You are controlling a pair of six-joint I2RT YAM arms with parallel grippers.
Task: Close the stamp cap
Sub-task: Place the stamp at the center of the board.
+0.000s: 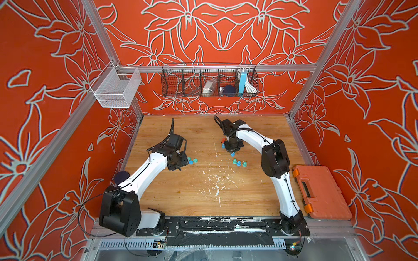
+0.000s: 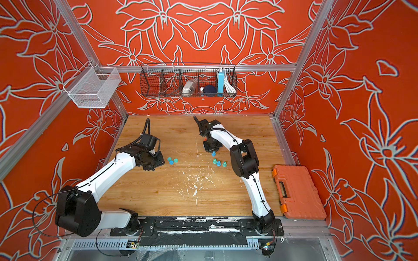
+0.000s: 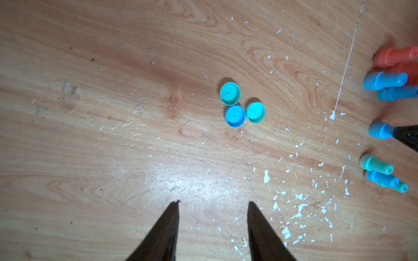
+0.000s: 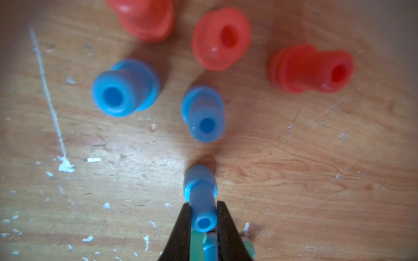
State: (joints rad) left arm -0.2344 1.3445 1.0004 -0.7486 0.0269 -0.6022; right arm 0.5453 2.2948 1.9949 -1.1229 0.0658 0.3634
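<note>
Right gripper [image 4: 203,203]: fingers [image 4: 181,228] clamped on the stem of an upright blue stamp [image 4: 200,187], mid-tabletop [image 1: 192,196]. Just beyond it stand two more blue stamps [image 4: 124,90] and three red stamps [image 4: 221,38]. On its robot side is a teal-and-blue trio [image 1: 238,162], blurred in the right wrist view but plain in both top views. Left gripper [image 3: 213,202]: fingers [image 3: 162,230] apart and empty, above open wood near three loose caps [image 3: 235,116] that touch one another, well apart from the held stamp. An orange case [image 1: 321,192] lies at the right edge.
</note>
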